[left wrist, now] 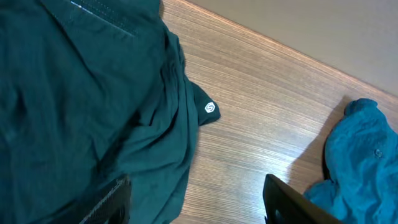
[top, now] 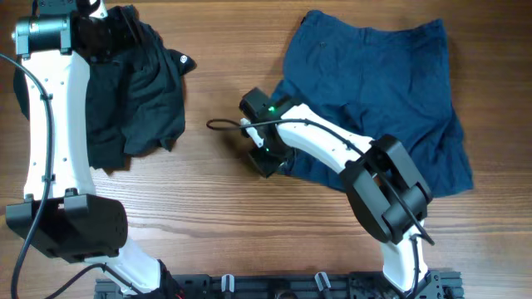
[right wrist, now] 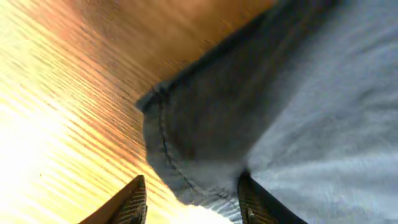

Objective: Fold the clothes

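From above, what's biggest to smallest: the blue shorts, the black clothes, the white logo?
1. Shorts, largest.
2. Black clothes, next, though the left arm hides part.
3. Logo, smallest.

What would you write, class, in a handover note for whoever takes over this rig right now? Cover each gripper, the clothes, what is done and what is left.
Left gripper: open, holding nothing, over the edge of the black garment.
Right gripper: open, fingers either side of a hem corner of the navy shorts, not closed on it.
Shorts: spread out and wrinkled on the right arm's side of the table; the black garment is heaped on the left arm's side.
Done: no fold visible.
Left: grasp the corner, then fold the shorts.
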Controlling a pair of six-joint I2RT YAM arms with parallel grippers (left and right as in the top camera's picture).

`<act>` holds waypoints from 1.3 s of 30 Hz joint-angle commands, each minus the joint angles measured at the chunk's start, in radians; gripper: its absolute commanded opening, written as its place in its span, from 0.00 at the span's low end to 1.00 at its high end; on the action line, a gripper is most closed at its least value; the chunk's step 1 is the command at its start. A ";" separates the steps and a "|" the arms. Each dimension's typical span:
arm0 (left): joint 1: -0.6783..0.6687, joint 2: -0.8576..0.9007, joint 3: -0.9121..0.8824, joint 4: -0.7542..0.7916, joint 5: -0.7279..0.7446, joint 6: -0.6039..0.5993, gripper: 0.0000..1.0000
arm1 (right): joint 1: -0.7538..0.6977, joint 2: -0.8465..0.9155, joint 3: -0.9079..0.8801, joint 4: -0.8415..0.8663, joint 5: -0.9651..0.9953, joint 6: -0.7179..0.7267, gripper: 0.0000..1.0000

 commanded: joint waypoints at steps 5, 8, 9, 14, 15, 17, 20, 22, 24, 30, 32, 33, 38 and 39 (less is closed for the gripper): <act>-0.089 -0.025 -0.024 -0.050 0.053 0.047 0.68 | -0.117 -0.143 0.317 -0.140 0.008 0.071 0.53; -0.151 -0.024 -0.090 -0.054 0.109 0.047 0.69 | -0.236 -0.217 0.355 -0.139 0.007 0.114 0.56; -0.182 -0.022 -0.135 -0.053 0.124 0.051 0.69 | -0.308 -0.249 0.357 -0.140 -0.008 0.114 0.57; -0.289 -0.008 -0.395 0.051 0.233 0.085 0.73 | -0.528 -0.298 0.357 -0.196 -0.116 0.024 0.58; -0.304 -0.005 -0.442 0.089 0.290 0.103 0.73 | -0.547 -0.298 0.357 -0.208 -0.115 0.013 0.58; -0.325 -0.003 -0.505 0.151 0.367 0.106 0.74 | -0.578 -0.298 0.357 -0.228 -0.114 0.003 0.59; -0.375 0.006 -0.576 0.243 0.417 0.151 0.81 | -0.602 -0.298 0.357 -0.231 -0.115 -0.003 0.59; -0.406 0.029 -0.591 0.273 0.417 0.171 0.87 | -0.606 -0.298 0.357 -0.232 -0.114 -0.003 0.60; -0.421 0.056 -0.591 0.295 0.416 0.174 0.88 | -0.606 -0.298 0.357 -0.235 -0.115 -0.003 0.60; -0.431 0.199 -0.591 0.368 0.416 0.168 0.88 | -0.607 -0.298 0.357 -0.250 -0.114 -0.017 0.60; -0.432 0.224 -0.591 0.374 0.416 0.168 0.88 | -0.607 -0.298 0.357 -0.250 -0.111 -0.018 0.60; -0.432 0.232 -0.591 0.377 0.416 0.168 0.88 | -0.607 -0.298 0.357 -0.249 -0.111 -0.017 0.60; -0.443 0.245 -0.591 0.414 0.417 0.123 0.84 | -0.607 -0.298 0.357 -0.248 -0.111 -0.017 0.60; -0.451 0.245 -0.591 0.419 0.417 0.123 0.83 | -0.607 -0.298 0.357 -0.248 -0.110 -0.017 0.60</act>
